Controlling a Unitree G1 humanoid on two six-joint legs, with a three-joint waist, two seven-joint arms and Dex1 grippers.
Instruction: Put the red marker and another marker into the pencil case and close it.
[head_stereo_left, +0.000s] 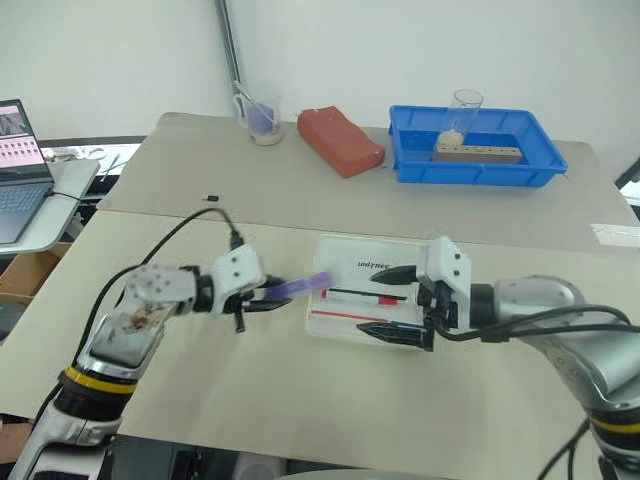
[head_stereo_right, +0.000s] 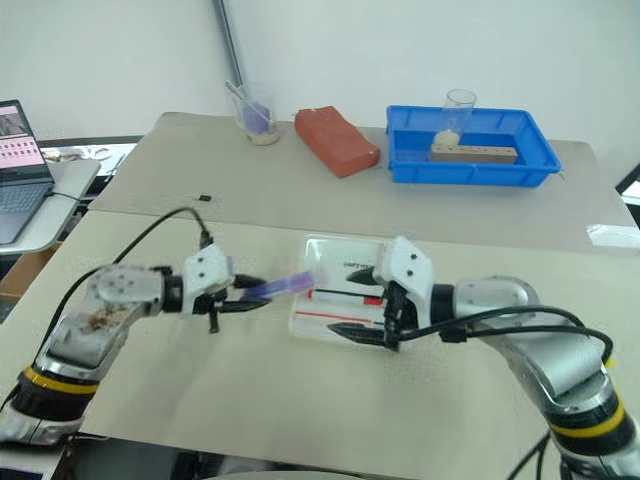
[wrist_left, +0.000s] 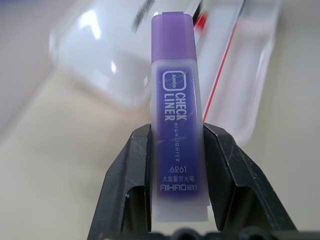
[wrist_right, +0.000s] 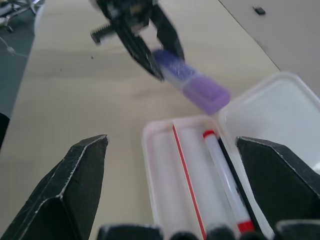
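My left gripper (head_stereo_left: 268, 297) has its two black fingers clamped on the tail half of the purple highlighter (head_stereo_left: 303, 287); in the left wrist view the fingers (wrist_left: 135, 170) press both flat sides, cap end sticking out ahead. Highlighter's long axis runs left to right, cap pointing right at the pencil case (head_stereo_left: 345, 318), tip hanging just over the case's left edge, above the table.

Case lies open between my two hands, lid folded to the far side. Red marker (wrist_right: 225, 186) already lies inside, long axis left to right, roughly in line with the highlighter. A thin red pen (wrist_right: 186, 176) lies beside it, on the near side.

My right gripper (head_stereo_left: 398, 302) is spread wide at the case's right end, straddling it, holding nothing.

Judgement: left arm is the one to finish the drop. Carry the highlighter a little further right, lower, release. Lid closing is not yet done.
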